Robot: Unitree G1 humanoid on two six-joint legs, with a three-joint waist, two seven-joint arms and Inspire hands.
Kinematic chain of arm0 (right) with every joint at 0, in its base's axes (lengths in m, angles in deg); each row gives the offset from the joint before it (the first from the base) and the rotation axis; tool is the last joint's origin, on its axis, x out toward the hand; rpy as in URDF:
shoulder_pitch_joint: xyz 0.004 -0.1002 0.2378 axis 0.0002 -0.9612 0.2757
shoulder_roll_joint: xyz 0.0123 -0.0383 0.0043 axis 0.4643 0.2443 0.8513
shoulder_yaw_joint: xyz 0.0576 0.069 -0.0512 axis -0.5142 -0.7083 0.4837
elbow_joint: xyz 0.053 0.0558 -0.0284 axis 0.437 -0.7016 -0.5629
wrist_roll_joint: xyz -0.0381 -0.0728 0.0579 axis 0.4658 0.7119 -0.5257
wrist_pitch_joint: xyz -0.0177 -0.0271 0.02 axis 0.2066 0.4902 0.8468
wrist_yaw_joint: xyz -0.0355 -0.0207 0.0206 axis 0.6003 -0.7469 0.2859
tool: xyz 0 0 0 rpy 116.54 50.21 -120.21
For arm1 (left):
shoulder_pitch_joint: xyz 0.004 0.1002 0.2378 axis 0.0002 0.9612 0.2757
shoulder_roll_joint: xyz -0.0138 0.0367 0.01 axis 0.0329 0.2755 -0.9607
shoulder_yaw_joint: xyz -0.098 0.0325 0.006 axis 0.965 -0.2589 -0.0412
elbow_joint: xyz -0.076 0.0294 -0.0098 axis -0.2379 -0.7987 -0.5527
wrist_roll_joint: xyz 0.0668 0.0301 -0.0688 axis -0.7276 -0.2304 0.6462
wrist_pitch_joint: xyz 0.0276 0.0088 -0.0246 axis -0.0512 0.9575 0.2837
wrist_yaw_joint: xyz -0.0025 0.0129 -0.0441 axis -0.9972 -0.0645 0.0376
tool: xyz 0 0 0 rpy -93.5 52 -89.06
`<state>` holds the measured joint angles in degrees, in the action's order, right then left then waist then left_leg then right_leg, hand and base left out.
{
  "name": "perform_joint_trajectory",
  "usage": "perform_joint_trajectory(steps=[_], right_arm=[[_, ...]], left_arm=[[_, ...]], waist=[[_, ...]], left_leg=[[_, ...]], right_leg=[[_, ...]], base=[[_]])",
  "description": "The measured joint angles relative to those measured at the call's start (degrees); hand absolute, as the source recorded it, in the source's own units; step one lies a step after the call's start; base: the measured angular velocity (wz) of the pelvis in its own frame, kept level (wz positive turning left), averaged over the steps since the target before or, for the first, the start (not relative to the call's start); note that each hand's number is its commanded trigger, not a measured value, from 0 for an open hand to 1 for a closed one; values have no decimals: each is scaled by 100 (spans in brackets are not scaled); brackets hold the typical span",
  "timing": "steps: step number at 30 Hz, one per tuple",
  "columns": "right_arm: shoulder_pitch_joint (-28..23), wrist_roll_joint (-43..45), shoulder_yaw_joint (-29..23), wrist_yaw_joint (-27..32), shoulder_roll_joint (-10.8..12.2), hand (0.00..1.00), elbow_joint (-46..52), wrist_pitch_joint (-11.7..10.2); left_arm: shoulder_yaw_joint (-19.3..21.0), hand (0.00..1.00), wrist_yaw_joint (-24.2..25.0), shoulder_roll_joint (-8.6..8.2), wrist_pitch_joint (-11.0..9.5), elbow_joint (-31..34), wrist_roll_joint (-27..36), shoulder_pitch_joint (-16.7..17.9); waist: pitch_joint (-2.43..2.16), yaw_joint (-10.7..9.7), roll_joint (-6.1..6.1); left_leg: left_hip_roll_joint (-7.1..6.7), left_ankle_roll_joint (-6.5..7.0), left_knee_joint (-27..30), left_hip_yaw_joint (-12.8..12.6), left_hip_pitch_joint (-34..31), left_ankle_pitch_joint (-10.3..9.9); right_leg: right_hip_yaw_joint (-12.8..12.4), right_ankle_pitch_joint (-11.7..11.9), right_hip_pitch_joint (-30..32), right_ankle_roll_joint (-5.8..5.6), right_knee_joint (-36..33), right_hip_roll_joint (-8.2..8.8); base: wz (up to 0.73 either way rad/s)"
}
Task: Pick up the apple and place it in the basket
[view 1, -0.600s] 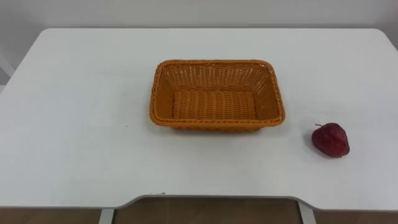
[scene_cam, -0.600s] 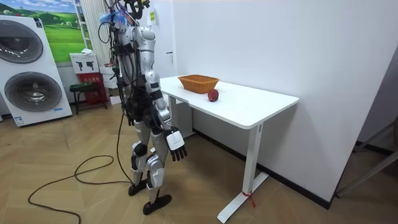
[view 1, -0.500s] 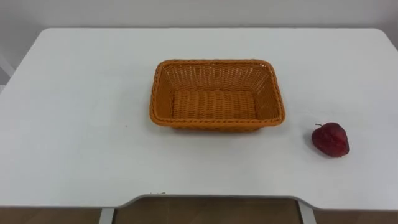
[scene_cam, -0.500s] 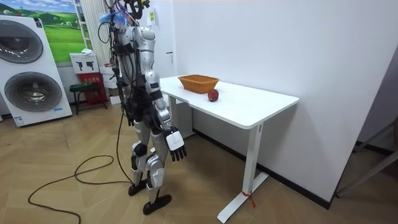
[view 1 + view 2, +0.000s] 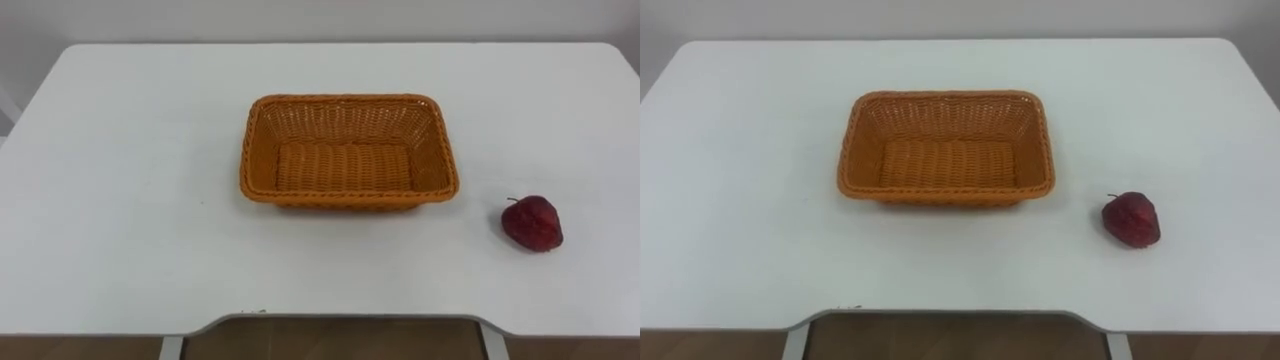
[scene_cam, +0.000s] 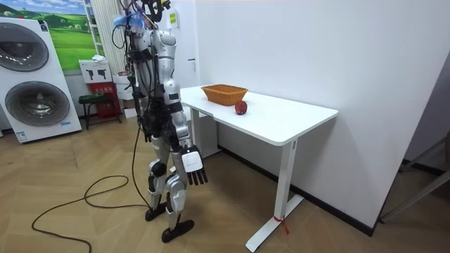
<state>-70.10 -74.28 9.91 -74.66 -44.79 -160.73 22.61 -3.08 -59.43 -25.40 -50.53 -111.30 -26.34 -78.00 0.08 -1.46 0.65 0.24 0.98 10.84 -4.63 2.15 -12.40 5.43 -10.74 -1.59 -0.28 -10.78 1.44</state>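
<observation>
A dark red apple [image 5: 532,222] lies on the white table [image 5: 120,200], to the right of the basket and near the front edge. An orange woven basket [image 5: 345,100] sits in the middle of the table with nothing in it. In the room view I stand at the table's long front side, facing the basket [image 6: 223,93] and the apple [image 6: 240,107]. My right hand [image 6: 191,164] hangs by my thigh below the tabletop, open, fingers pointing down, holding nothing.
A white wall runs along the table's far side. Washing machines [image 6: 35,98] and a small dark stool [image 6: 104,93] stand behind me at the room view's left. The table's front edge has a shallow cut-out [image 5: 330,322].
My right hand has swung slightly toward the room view's left, closer to my leg. The apple and the basket have not moved.
</observation>
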Motion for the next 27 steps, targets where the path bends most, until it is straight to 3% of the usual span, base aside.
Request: perform_joint_trajectory(steps=[3,6,11,14,17,22,25,27], right_arm=[[-3,-1366,-1060,313,-7,0,139,-5],[42,-2179,-1836,731,-12,0,405,-16],[143,-3481,-2443,1631,-112,0,736,-181],[213,-3694,-2818,2145,-120,0,1125,-312],[224,-3592,-2897,2676,-135,0,1635,-340],[239,-2600,-2960,3778,-195,0,2903,-522],[288,-1554,-2822,4479,-302,0,3923,-602],[327,-379,-2587,4831,-363,0,4510,-767]], left_arm=[[275,0,-111,14,-1,16,2,120],[470,0,-113,23,1,11,7,189],[502,0,-175,151,40,23,-1,260],[580,0,-210,222,73,103,-11,342],[669,0,-210,255,121,293,-76,427],[667,0,-202,259,163,491,-339,434],[595,0,-215,278,152,590,-337,425],[417,0,-215,270,140,656,-335,360]], waist=[[6,-167,27],[17,-308,20],[-10,-452,38],[-28,-514,50],[-42,-578,80],[-41,-589,89],[-40,-598,95],[-33,-587,117]], left_leg=[[-5,1,16,-3,52,-1],[-6,3,12,-14,47,-3],[-18,15,32,-4,23,-17],[-22,15,91,-2,-1,-15],[-35,18,103,-1,-67,-11],[-44,22,100,-42,-131,-9],[-54,28,100,-44,-207,-5],[-56,32,115,-20,-267,0]], right_leg=[[0,-4,-62,-3,-7,2],[-54,-19,-39,-5,-40,0],[-60,-102,68,-11,-207,23],[-48,-101,64,-11,-266,25],[-44,-107,138,-9,-319,38],[-81,-116,253,-23,-316,46],[-114,-130,339,-31,-386,47],[-104,-127,403,-29,-385,48]], base=[[0],[0],[0],[0],[0],[-3],[-3],[4]])
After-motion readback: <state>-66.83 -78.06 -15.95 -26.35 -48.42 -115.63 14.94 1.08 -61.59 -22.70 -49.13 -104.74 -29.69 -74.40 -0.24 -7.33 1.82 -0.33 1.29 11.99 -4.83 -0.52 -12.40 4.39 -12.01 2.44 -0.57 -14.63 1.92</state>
